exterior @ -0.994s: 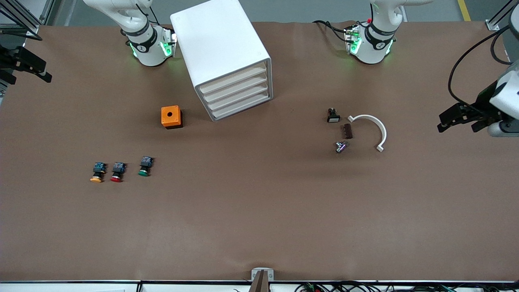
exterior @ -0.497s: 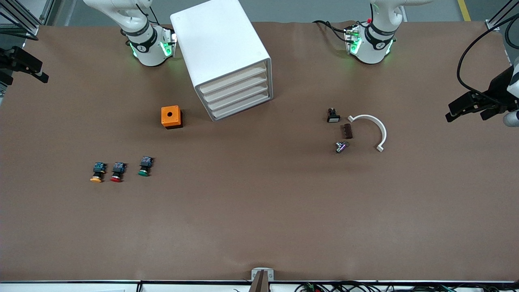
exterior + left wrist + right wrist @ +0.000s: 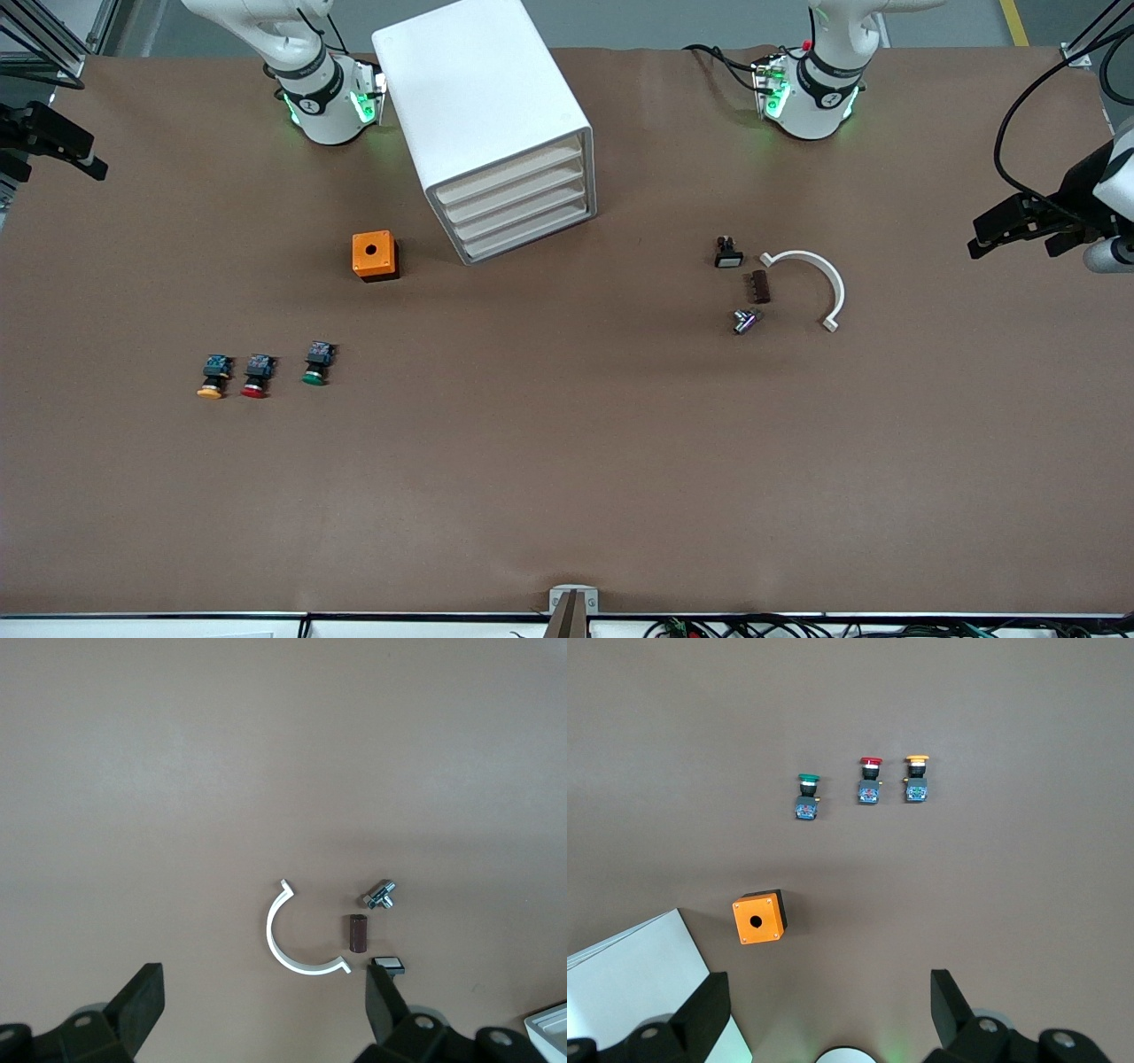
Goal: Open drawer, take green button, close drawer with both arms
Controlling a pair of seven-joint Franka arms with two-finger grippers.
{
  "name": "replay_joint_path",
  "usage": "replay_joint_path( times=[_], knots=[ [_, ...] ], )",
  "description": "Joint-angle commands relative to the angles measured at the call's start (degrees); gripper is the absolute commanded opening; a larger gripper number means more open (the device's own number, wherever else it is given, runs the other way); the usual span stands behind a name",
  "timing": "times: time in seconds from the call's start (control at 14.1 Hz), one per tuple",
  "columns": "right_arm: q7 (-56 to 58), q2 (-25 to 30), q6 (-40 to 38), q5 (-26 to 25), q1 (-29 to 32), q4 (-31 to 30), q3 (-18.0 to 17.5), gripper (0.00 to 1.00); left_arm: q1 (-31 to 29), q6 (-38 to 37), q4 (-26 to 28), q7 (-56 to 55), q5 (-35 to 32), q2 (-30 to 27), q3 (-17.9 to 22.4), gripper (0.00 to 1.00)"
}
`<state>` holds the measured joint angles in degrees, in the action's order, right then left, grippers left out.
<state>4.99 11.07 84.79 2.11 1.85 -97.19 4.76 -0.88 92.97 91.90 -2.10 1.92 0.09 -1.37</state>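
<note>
While both arms hang raised at the table's two ends, neither touches anything. The left gripper (image 3: pixel 1010 232) hovers over the brown table (image 3: pixel 567 496) at the left arm's end, its fingers (image 3: pixel 137 1001) spread wide with nothing between them. The right gripper (image 3: pixel 53 146) hovers at the right arm's end, its fingers (image 3: pixel 952 1001) likewise spread and empty.

No readable writing shows on any part.

All four drawers of the white cabinet (image 3: pixel 483 106) are shut, including the lowest drawer (image 3: pixel 532 237). The green button (image 3: pixel 315 363) lies on the table, nearer the front camera than the orange box (image 3: pixel 374 255), beside a red button (image 3: pixel 257 377) and a yellow button (image 3: pixel 213 377). Toward the left arm's end lie a white curved clip (image 3: pixel 819 279), a small brown block (image 3: pixel 759 286), a metal fitting (image 3: pixel 744 320) and a black switch (image 3: pixel 727 252), close together. A plain brown sheet covers the table; grey floor shows past its edge.
</note>
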Motion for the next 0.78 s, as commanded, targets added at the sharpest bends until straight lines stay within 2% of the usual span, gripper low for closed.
replay_joint_path(
  times=[0.0,0.71],
  knots=[
    [-1.12,1.59,0.12,-0.17,-0.01,-1.43,-0.1,1.0,-0.44,-1.91,-1.54,0.52,-1.48,0.26,-0.92,1.0],
    [-1.47,1.59,0.73,-2.02,-0.27,-1.43,-0.89,1.0,-0.53,-3.49,-2.69,0.17,-0.87,0.7,-0.92,1.0]
  ],
)
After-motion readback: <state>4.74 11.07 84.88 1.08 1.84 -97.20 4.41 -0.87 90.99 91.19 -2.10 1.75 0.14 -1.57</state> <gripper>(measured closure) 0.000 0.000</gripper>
